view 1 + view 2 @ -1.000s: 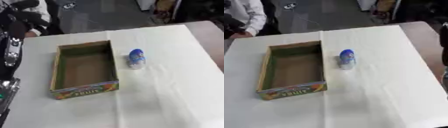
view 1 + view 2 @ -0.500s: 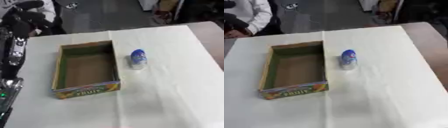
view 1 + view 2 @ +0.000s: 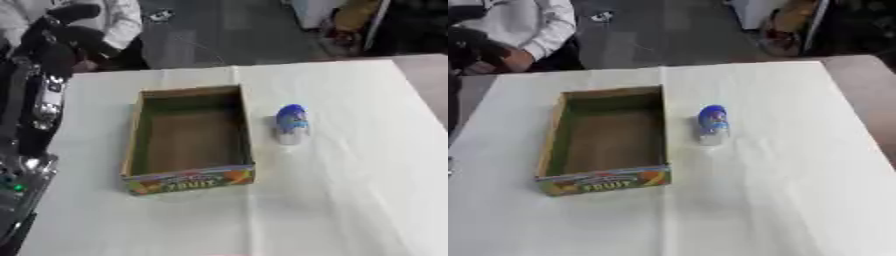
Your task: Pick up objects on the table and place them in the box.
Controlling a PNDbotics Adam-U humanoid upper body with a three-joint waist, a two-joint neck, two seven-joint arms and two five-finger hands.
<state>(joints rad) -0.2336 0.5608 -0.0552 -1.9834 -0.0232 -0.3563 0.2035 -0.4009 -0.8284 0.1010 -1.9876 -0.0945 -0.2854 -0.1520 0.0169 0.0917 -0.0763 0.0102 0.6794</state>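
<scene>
An open cardboard box (image 3: 132, 145) with a green inside and "FRUIT" printed on its near wall stands left of centre on the white table; nothing lies in it. A small blue and white bottle-like object (image 3: 290, 123) lies on the cloth just right of the box, apart from its wall. My left arm rises along the left edge, and my left hand (image 3: 77, 34) hangs above the table's far left corner, open and holding nothing, well away from both box and bottle. My right hand does not show in either view.
The white cloth (image 3: 780, 200) covers the table; its far edge runs behind the box, with dark floor beyond. A brown surface (image 3: 877, 95) adjoins the right side. A part of my body with a green light (image 3: 16, 188) sits at the lower left.
The whole picture has shifted slightly, so the camera moved. My left hand has barely moved. A dark shape at the right edge a second ago is gone.
</scene>
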